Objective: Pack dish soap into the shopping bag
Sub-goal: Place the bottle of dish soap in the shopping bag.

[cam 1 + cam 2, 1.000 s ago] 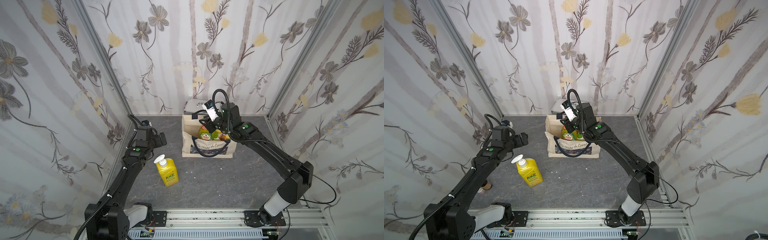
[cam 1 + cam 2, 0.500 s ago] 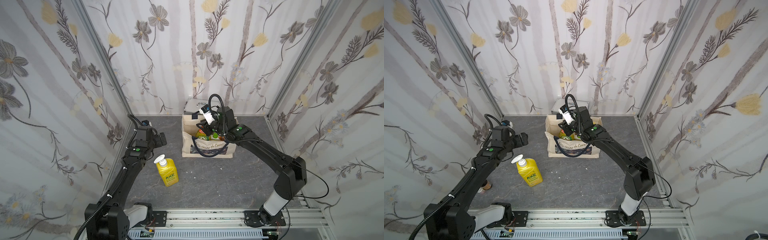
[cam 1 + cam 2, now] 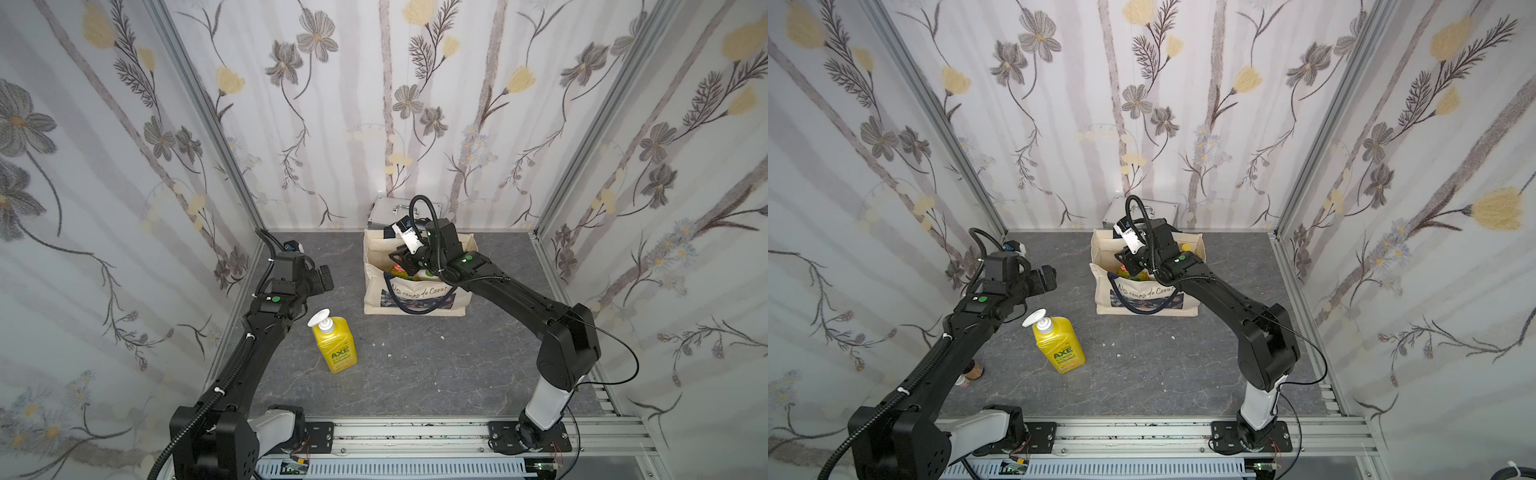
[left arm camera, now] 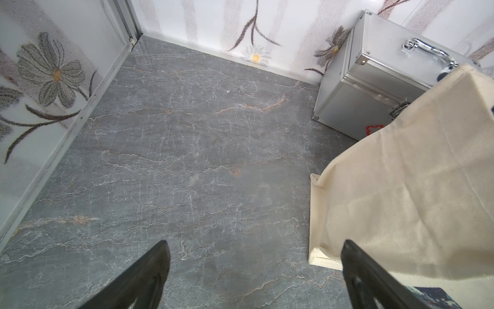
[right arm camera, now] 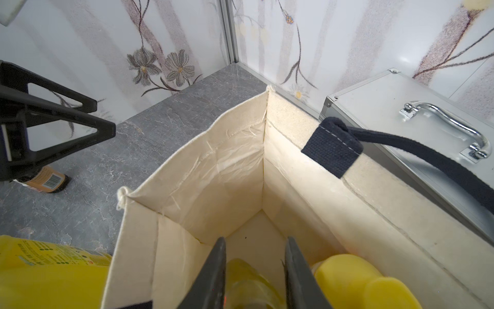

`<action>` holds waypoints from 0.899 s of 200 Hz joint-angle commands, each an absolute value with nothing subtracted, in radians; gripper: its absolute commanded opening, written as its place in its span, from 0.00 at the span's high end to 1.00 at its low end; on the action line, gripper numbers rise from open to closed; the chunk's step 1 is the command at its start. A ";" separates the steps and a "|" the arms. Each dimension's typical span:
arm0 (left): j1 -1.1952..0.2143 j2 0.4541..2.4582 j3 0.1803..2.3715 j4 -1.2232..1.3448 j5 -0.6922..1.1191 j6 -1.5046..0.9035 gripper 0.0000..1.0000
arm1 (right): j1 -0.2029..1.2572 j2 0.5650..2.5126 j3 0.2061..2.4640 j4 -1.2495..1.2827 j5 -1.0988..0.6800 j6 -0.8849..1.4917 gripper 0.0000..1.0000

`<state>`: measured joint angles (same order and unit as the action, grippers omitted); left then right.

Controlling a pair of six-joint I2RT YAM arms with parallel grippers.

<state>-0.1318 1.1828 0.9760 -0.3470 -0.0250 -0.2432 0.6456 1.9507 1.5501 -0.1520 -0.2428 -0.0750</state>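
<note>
Bag (image 3: 376, 286) upright on table (image 3: 415, 361). Right tool (image 5: 255, 240) inside, clamped on yellowish bottle (image 5: 248, 283); yellow-capped bottle (image 5: 347, 273) beside it. AXE bottle (image 3: 334, 347) stands outside on table. Left tool (image 4: 256, 267) wide open, empty.

The right claw (image 5: 255, 243) is clamped on a yellowish bottle (image 5: 248, 281) inside the bag (image 5: 213, 166), beside a yellow cap (image 5: 347, 275). Silver case (image 5: 374, 107) just beside the bag.

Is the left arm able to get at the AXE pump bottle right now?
Probably yes. The left gripper is open and empty, and the AXE bottle stands upright on the floor beside that arm, nothing between them. It sits nearer the base than the gripper, so the wrist must pull back.
</note>
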 commanded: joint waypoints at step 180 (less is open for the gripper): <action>-0.133 1.177 0.973 -0.331 -0.034 -0.249 0.00 | 0.649 2.040 1.502 -0.015 -0.300 -0.083 1.00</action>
<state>-0.1337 1.1824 0.9756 -0.3470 -0.0250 -0.2432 0.6460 2.0338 1.4960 -0.0811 -0.2455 -0.0753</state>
